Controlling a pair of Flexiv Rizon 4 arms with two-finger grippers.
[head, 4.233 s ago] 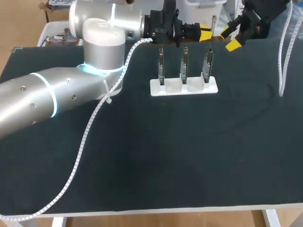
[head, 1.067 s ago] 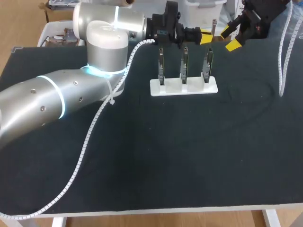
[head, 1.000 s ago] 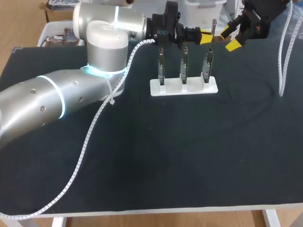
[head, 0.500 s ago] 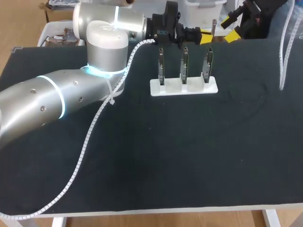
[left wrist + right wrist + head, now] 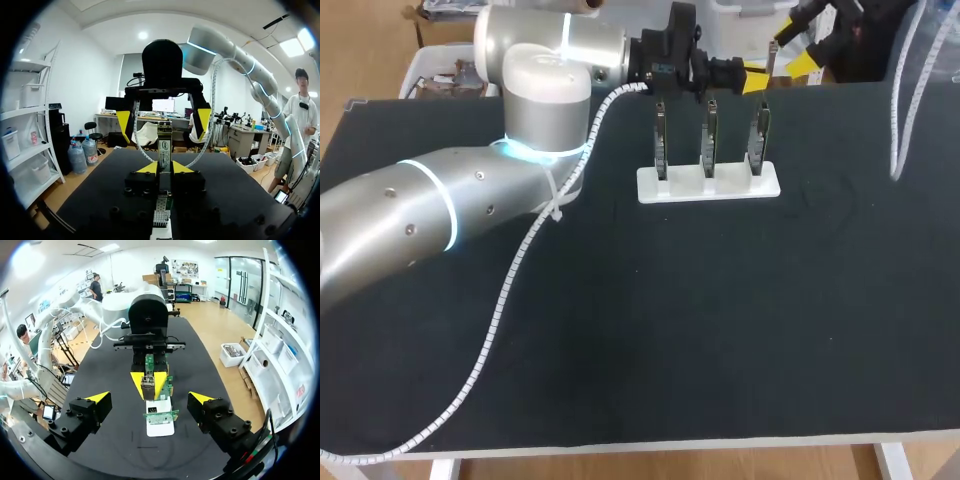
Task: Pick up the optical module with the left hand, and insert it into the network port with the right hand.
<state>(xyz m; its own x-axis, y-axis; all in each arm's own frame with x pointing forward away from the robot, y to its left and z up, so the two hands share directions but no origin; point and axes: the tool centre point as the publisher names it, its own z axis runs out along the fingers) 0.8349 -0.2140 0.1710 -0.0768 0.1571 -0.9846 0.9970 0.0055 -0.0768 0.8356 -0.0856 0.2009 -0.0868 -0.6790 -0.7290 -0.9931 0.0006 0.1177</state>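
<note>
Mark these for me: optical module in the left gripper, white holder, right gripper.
optical module (image 5: 164, 145), left wrist view, on its upright metal body.
white holder (image 5: 730, 188), head view, on the bare front of its base.
right gripper (image 5: 149, 398), right wrist view, midway between its open yellow tips.

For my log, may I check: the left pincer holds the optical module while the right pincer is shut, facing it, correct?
Not quite: the right pincer is open, spread wide, as the right wrist view shows. The left pincer does hold the optical module, and the right pincer faces it.
</note>
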